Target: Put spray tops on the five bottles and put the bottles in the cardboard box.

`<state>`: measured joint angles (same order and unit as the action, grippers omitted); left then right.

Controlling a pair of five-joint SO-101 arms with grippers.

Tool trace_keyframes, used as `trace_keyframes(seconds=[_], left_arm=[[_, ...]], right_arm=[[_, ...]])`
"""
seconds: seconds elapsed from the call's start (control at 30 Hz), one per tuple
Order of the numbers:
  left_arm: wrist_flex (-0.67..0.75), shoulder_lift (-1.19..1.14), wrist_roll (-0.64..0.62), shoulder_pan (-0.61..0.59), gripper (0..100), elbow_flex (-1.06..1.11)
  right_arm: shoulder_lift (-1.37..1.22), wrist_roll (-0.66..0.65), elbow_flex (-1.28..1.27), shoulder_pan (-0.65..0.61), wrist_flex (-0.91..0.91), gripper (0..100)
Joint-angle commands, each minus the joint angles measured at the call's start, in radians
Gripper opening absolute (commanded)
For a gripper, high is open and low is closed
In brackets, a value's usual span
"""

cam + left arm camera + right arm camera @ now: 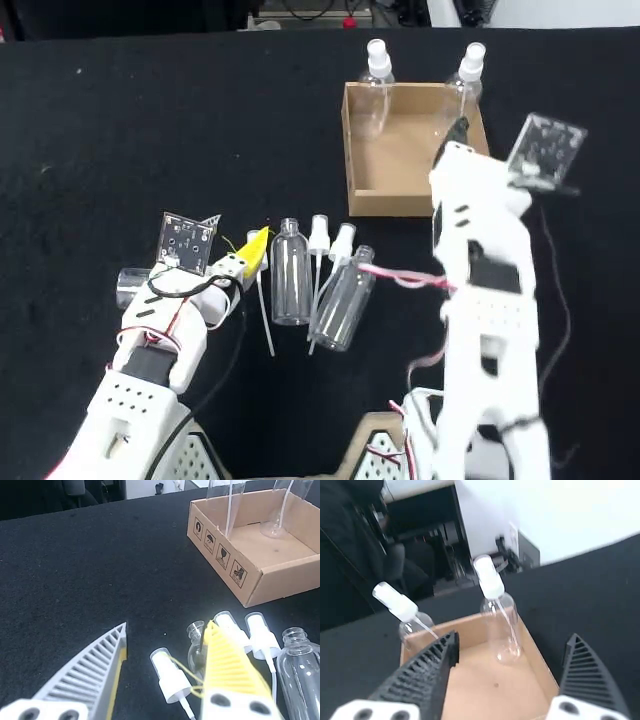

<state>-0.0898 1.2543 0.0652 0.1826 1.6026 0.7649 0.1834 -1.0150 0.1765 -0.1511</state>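
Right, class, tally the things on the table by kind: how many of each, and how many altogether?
Bottles with spray tops on: 2
Bottles without tops: 3
Loose spray tops: 3
Cardboard box: 1
Total: 9

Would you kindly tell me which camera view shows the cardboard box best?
The high view: the cardboard box shows nearly whole from above, the right arm over one corner. The left wrist view crops one side; the right wrist view shows its far half.
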Motion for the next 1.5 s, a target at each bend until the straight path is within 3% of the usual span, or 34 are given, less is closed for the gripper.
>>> trace_keyframes(seconds=[0.0,0.23,0.5,0.8,1.03,1.47], left_arm=[[0.020,0.011,0.008,0.013,24,-0.005],[0.020,0.011,0.008,0.013,24,-0.005],[0.020,0.011,0.008,0.004,24,-0.005],[0.020,0.011,0.008,0.005,24,-0.005],[0.025,0.011,0.008,0.004,24,0.005],[0.025,0.011,0.008,0.005,24,0.010]], right_arm=[[0.196,0.011,-0.024,0.009,-0.098,31.5],[0.358,0.011,-0.007,-0.135,-0.399,31.6],[0.286,0.012,0.076,-0.391,-0.741,31.9],[0.048,0.226,0.128,-0.445,-0.807,31.9],[-0.062,0.262,0.217,-0.445,-0.967,31.9],[-0.262,0.338,0.196,-0.575,-0.908,31.9]])
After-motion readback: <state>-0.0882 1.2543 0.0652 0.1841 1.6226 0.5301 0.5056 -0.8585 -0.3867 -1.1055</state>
